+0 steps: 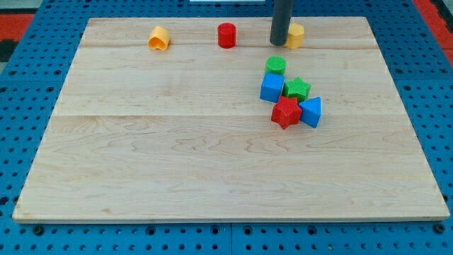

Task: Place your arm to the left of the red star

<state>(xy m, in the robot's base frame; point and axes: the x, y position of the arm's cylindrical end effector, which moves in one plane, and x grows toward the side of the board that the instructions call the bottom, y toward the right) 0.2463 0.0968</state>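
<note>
**Mia:** If you look near the top edge of the wooden board, can you see my tip?

**Ben:** Yes. It is the bottom end of the straight dark rod. It sits right beside the small yellow block, on that block's left side. I cannot tell if they touch.

**Mia:** Does the rod hold anything?

**Ben:** No. It has no claws to open or close. It is only a stick that pushes, and right now it carries nothing.

**Mia:** Where is the red star-shaped block?

**Ben:** Right of the middle of the board, at the bottom of a little bunch. The blue cube is just above it, the green star block is above and a bit right, and the blue pointy block touches its right side. The round green block sits on top of the bunch.

**Mia:** So which way is the red star from my tip?

**Ben:** Almost straight down, toward the bottom edge, just a tiny bit right. But the green and blue blocks stand in between.

**Mia:** Then I think I should go left first, then down, and stop on the bare wood just left of the star.

**Ben:** Good. That way you should not bump the bunch.
</note>
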